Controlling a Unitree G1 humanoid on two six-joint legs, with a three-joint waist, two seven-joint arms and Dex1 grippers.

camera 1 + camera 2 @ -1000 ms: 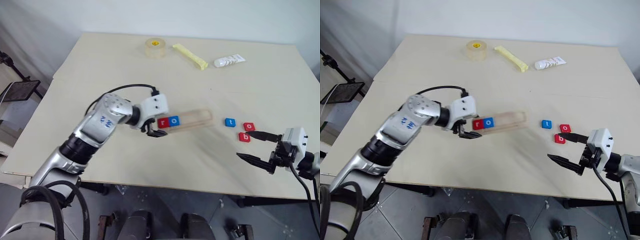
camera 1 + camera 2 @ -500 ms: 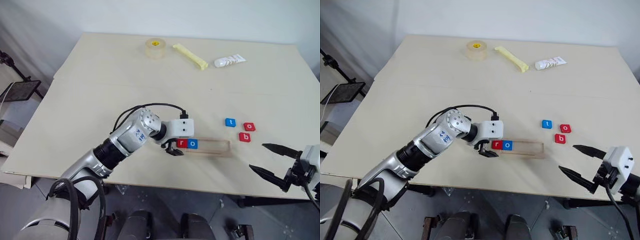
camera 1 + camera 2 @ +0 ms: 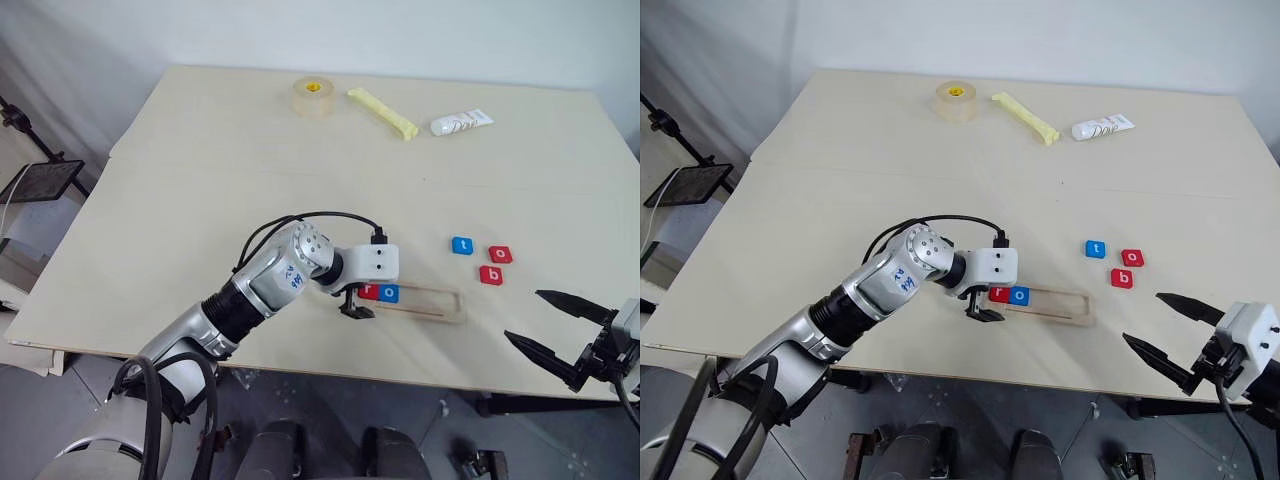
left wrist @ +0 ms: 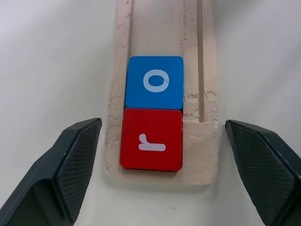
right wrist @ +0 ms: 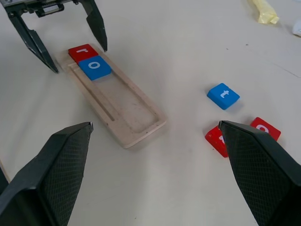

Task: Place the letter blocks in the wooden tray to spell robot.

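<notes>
The wooden tray (image 3: 430, 303) lies near the table's front edge. At its left end it holds two letter blocks side by side, a red r (image 3: 369, 291) and a blue o (image 3: 389, 293). My left gripper (image 3: 355, 308) is open, its fingers (image 4: 80, 155) standing either side of that end without touching the tray (image 4: 155, 28). A blue t (image 3: 461, 245), a red o (image 3: 500, 254) and a red b (image 3: 490, 275) lie loose on the table to the tray's right. Near the front right corner my right gripper (image 3: 524, 315) hangs open and empty, short of the loose blocks.
A tape roll (image 3: 311, 96), a yellow stick (image 3: 381, 112) and a white tube (image 3: 459, 122) lie along the far side of the table. The table's front edge runs just below the tray.
My left gripper has carried the tray with r and o through the air toward the front edge and to the right, and set it down. My right gripper has drawn back from the loose blocks.
</notes>
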